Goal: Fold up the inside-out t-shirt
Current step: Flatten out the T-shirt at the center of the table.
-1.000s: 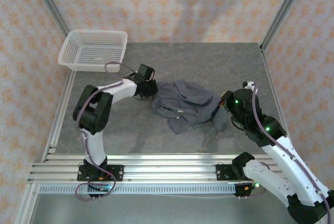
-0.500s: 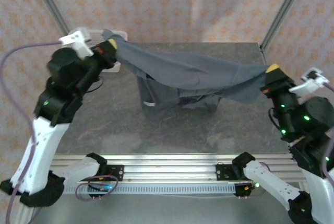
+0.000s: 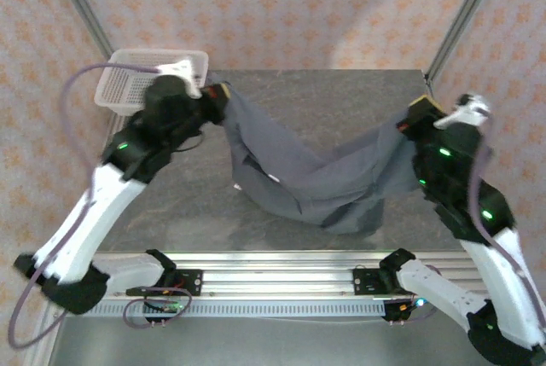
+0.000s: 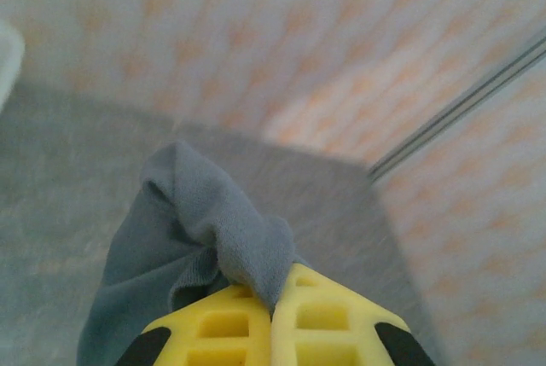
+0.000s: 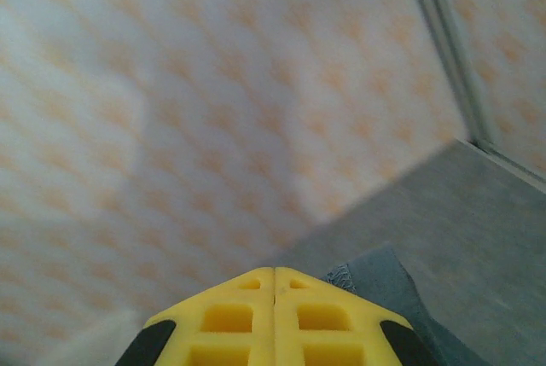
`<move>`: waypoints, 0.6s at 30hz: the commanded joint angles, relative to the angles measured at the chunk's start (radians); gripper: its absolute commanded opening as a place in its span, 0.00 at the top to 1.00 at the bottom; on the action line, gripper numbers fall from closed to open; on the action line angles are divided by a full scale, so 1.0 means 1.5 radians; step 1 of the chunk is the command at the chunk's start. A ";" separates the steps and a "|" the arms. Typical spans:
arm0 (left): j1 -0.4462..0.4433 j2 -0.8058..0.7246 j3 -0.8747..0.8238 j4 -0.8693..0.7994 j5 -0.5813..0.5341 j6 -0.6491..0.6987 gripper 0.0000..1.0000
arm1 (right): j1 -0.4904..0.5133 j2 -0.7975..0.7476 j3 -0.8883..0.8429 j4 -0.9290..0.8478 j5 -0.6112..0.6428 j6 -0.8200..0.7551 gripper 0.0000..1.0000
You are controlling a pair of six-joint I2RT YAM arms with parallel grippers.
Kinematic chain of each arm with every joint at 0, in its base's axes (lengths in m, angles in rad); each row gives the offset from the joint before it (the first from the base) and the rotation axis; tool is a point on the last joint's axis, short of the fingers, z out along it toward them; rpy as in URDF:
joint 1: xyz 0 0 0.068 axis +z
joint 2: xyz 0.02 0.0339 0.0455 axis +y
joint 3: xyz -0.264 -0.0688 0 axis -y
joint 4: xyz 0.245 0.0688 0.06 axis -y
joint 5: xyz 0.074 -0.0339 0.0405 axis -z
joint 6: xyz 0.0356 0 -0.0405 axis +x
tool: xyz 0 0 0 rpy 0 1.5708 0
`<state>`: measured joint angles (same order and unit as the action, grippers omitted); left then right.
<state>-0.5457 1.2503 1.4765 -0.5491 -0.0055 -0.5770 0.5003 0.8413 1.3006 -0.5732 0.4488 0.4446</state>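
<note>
The inside-out t-shirt point(image 3: 320, 180), plain dark slate-grey, hangs slack between my two raised grippers, and its lower folds rest on the grey table point(image 3: 341, 93). My left gripper point(image 3: 220, 93) is shut on one end of it. In the left wrist view a bunched fold of the t-shirt point(image 4: 209, 225) sticks out from the pinched yellow fingertips of the left gripper point(image 4: 275, 291). My right gripper point(image 3: 418, 112) is shut on the other end. In the right wrist view a stitched hem of the t-shirt point(image 5: 375, 279) shows just right of the closed right gripper point(image 5: 274, 270).
A white mesh basket point(image 3: 152, 81) stands at the table's back left corner, close behind the left arm. Metal frame posts point(image 3: 465, 20) and patterned walls enclose the table. An aluminium rail point(image 3: 273, 268) runs along the near edge.
A second ago the t-shirt lay crumpled on the table. Half a second ago it was stretched taut and high. The grippers have since come closer together and lower, so the cloth sags.
</note>
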 commanded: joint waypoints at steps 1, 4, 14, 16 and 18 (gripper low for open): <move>-0.034 0.090 -0.065 0.036 -0.035 -0.019 1.00 | -0.071 0.047 -0.089 -0.089 -0.002 0.066 1.00; -0.080 0.169 -0.096 0.096 -0.017 -0.034 0.99 | -0.158 0.085 -0.180 -0.084 -0.099 0.081 1.00; -0.107 0.200 -0.088 0.092 -0.085 0.059 0.61 | -0.219 0.069 -0.277 -0.053 -0.242 0.066 1.00; -0.093 0.175 -0.083 0.062 -0.116 0.081 0.60 | -0.219 0.055 -0.272 -0.066 -0.250 0.061 1.00; -0.058 0.156 -0.092 0.037 -0.120 0.081 0.60 | -0.219 0.038 -0.273 -0.072 -0.258 0.059 1.00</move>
<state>-0.6922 1.5570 1.3102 -0.4362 -0.0891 -0.5129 0.1757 0.9360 0.8619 -0.6518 0.0998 0.5488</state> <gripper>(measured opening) 0.403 0.040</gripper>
